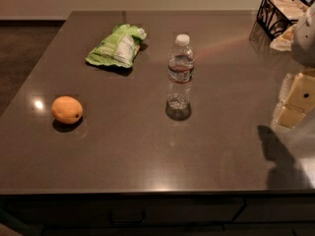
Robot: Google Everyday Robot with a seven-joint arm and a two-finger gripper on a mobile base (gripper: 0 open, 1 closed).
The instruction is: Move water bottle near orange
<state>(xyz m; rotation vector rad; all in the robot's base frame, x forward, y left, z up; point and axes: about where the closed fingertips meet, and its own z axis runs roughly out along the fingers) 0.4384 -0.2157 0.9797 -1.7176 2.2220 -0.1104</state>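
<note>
Our gripper (294,102) hangs right, probably poised for the upright water bottle (180,73), well apart from the orange (67,109); its opening we cannot tell.

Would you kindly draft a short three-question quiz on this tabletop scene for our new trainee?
1. True or false: the water bottle stands upright with its white cap on.
2. Which lies nearest the orange? A) green snack bag B) wire basket C) gripper
3. Fill in: the gripper is at the ___ side of the picture, apart from the water bottle.

Key: 1 true; 2 A; 3 right.
</note>
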